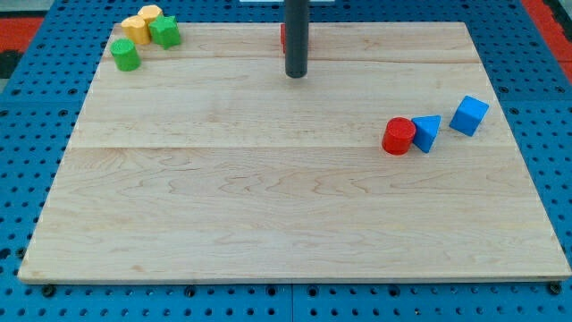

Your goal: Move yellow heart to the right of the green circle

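The green circle (125, 55), a short green cylinder, stands near the board's top left corner. Just above and to its right sit two yellow blocks touching each other: one (135, 28) on the left and one (150, 14) on the right; I cannot tell which is the heart. A green star-like block (164, 32) touches them on the right. My tip (296, 75) is at the top middle of the board, far to the right of these blocks, touching none of them.
A red block (282, 37) is mostly hidden behind the rod. At the right stand a red cylinder (399, 136), a blue triangle (427, 132) touching it, and a blue cube (469, 115). The wooden board (268, 206) lies on a blue pegboard.
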Robot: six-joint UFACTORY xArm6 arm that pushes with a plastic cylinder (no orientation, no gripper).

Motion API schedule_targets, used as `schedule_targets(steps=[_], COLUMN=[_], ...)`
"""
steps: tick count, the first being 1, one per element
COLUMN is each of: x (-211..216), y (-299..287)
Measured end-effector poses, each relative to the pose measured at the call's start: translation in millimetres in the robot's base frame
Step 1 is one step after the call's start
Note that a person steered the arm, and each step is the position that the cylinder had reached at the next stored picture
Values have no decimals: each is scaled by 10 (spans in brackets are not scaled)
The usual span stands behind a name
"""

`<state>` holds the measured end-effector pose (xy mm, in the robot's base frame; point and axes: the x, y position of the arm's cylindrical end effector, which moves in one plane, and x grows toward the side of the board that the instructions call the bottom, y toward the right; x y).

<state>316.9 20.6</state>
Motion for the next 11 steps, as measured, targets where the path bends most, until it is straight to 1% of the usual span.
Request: schedule_targets(steps=[1, 2, 4, 5, 6, 7, 8, 9, 10, 11], x=[-47, -57, -36, -34, -419, -1257, -1257, -1234, -1186, -1061], y=[49, -798, -3255, -3249, -3254, -3253, -3253, -3030, -2534, -2441])
